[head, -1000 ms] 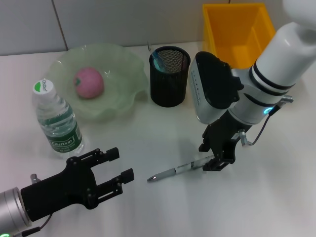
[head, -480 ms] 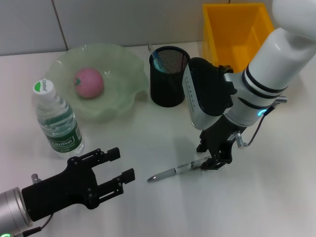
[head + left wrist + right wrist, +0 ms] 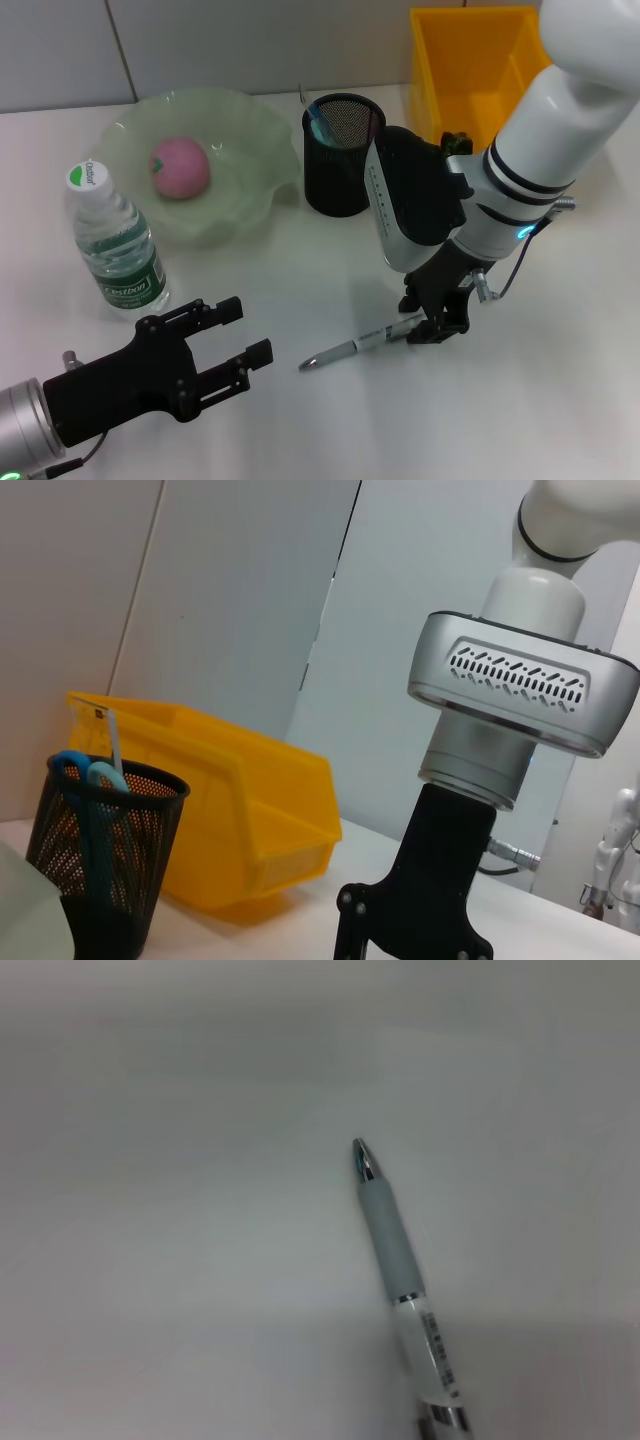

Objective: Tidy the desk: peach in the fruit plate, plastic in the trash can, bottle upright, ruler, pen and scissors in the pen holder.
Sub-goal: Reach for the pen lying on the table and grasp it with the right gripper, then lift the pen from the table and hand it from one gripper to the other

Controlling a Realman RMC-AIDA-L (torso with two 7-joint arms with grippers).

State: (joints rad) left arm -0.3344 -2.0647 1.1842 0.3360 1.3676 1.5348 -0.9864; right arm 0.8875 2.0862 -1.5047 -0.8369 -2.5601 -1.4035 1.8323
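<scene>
The pen (image 3: 363,344) lies flat on the white desk (image 3: 560,400), in front of the pen holder (image 3: 343,155) and a little toward the robot, with its silver tip pointing to the left arm's side. The right gripper (image 3: 432,322) is down over the back end of the pen, its black fingers standing on either side of the barrel. I cannot tell if they are already pressed on it or only around it.

I think the step in hand is picking up this pen. To do it well, the fingers should close squarely across the barrel, not at the very end, because a grip so far back may let the pen swing or slip when it is lifted. After that the pen must be turned nearly upright before it goes down into the narrow mesh cup.

The left gripper (image 3: 215,350) waits above the desk at the near side, fingers apart and holding nothing.

The pen holder already has blue-handled scissors (image 3: 78,774) and a thin clear ruler (image 3: 115,742) standing in it. The peach (image 3: 179,167) sits in the green fruit plate (image 3: 258,130). The bottle (image 3: 115,240) stands upright beside the plate. Inside the yellow trash can (image 3: 480,60) I cannot see any contents
</scene>
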